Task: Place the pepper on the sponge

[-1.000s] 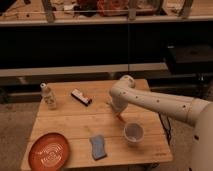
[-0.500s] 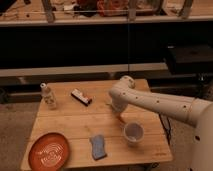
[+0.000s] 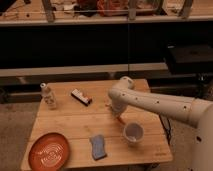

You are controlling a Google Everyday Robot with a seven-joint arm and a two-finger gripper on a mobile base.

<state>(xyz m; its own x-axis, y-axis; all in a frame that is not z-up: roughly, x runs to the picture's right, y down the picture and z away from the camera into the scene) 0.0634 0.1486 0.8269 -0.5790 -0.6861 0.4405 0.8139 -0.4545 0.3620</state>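
Note:
My gripper (image 3: pixel 117 113) hangs from the white arm that reaches in from the right, pointing down at the middle of the wooden table (image 3: pixel 75 125). It is shut on the pepper (image 3: pixel 120 120), whose small orange-red tip shows just below it, close to the tabletop. The blue-grey sponge (image 3: pixel 98 147) lies flat near the table's front edge, to the front left of the gripper and apart from it.
A white cup (image 3: pixel 133 133) stands just front-right of the gripper. A round orange plate (image 3: pixel 49 150) sits at the front left corner. A clear bottle (image 3: pixel 47 95) stands at the back left, and a black-and-white box (image 3: pixel 81 97) lies beside it. Dark shelving runs behind the table.

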